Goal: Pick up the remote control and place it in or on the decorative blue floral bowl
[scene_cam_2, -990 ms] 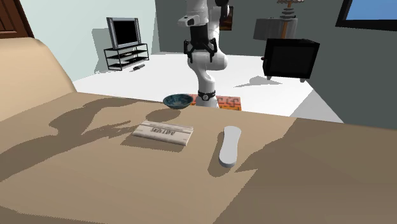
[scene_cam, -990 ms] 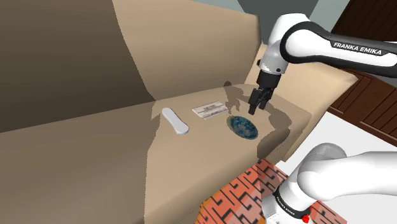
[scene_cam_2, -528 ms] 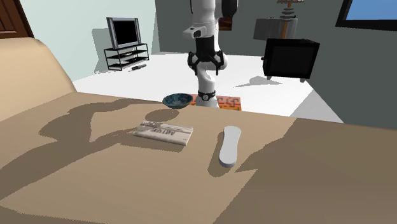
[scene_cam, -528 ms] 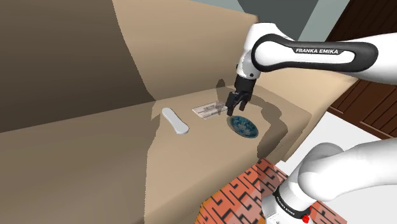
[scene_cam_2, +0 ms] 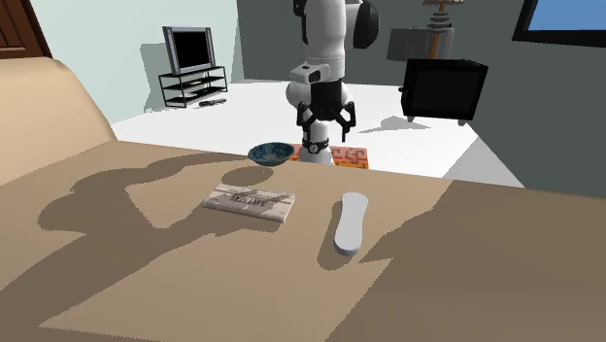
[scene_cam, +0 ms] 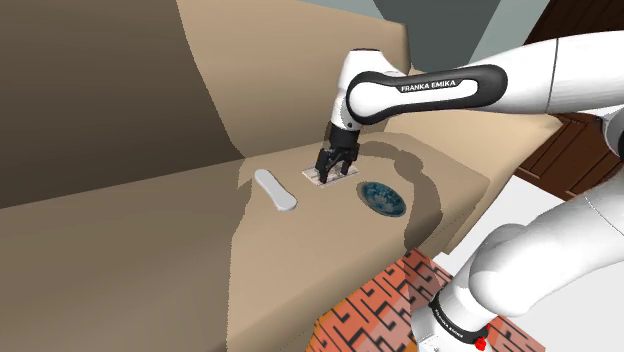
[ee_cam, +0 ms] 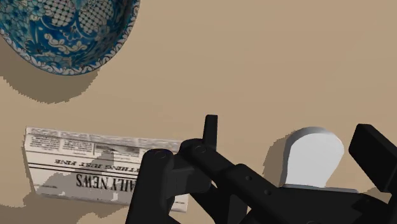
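The remote control point(scene_cam: 275, 190) is a white, elongated bar lying flat on the tan cushion surface point(scene_cam: 180, 240). It also lies at the second exterior view's right point(scene_cam_2: 351, 222). The blue floral bowl point(scene_cam: 381, 197) point(scene_cam_2: 271, 153) sits near the cushion's edge, close to the stand. My black gripper point(scene_cam: 333, 166) point(scene_cam_2: 326, 124) hovers open over a folded newspaper point(scene_cam: 322, 173), between bowl and remote, holding nothing. In the wrist view the remote's rounded end point(ee_cam: 311, 158) shows between the spread fingers of the gripper point(ee_cam: 292, 143); the bowl point(ee_cam: 63, 28) lies beyond the newspaper point(ee_cam: 95, 167).
A tall tan backrest point(scene_cam: 110, 90) rises behind the cushion in the shoulder view. The stand's red patterned box point(scene_cam: 395, 300) is beside the cushion's edge. Farther off in the second exterior view stand a TV on a rack point(scene_cam_2: 191, 60) and a black cabinet point(scene_cam_2: 444, 87).
The arm has swung toward the shoulder view's left, from beyond the bowl to above the newspaper, nearer the remote. The gripper stayed open and the objects have not moved.
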Available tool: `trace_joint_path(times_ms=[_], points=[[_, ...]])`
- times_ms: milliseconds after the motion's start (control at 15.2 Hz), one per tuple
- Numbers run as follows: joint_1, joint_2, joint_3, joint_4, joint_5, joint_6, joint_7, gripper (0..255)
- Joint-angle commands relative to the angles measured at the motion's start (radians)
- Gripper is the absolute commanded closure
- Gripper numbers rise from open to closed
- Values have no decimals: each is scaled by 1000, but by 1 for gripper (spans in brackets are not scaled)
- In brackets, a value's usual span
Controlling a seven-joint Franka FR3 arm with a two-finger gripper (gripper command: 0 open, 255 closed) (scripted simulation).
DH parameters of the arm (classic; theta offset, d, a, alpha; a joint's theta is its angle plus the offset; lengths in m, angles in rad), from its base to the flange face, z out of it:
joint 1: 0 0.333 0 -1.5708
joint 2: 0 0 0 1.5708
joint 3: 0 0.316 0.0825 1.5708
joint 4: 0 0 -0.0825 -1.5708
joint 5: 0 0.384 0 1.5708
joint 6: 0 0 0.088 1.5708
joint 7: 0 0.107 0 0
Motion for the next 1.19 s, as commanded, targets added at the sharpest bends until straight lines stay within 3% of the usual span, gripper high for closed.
trace_joint_path(times_ms=[0, 462, 924, 1122], points=[[5, 67, 17, 40, -8, 35, 26, 0], [23, 331, 56, 233, -71, 126, 119, 0], [64, 592, 61, 484, -149, 150, 203, 0], [66, 609, 59, 465, -153, 185, 205, 0]])
